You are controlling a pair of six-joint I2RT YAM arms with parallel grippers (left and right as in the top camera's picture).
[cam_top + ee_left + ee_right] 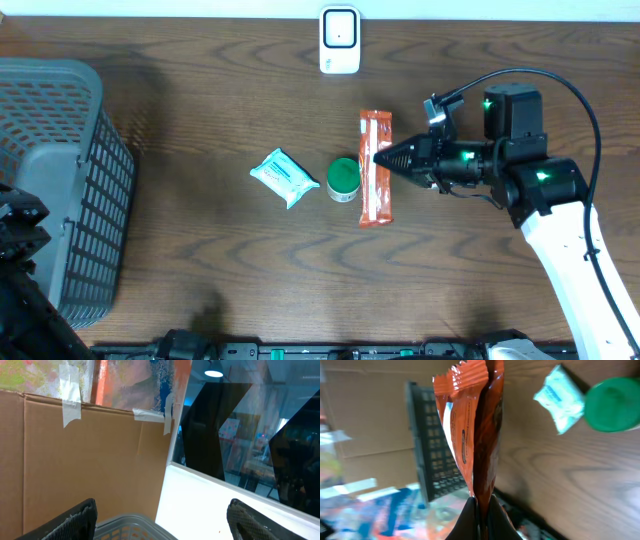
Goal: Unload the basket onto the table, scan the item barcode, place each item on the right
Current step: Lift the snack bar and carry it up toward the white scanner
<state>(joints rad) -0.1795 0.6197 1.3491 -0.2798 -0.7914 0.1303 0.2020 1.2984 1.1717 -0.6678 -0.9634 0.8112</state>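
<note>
Looking down from overhead, the right end effector (385, 157) is pinching the long side of the orange packet (376, 168), which is stretching lengthwise over the bench (200, 270) just right of a green-lidded jar (343, 178). A wipes pack (284, 177) is sitting left of that, the white scanner (340, 40) well apart at the far edge.

Left wrist: the left end effector (162, 527) is standing wide open over a grey basket (130, 522), holding nothing.

Right wrist: closed fingertips (465, 527) are clamping the packet's edge.
</note>
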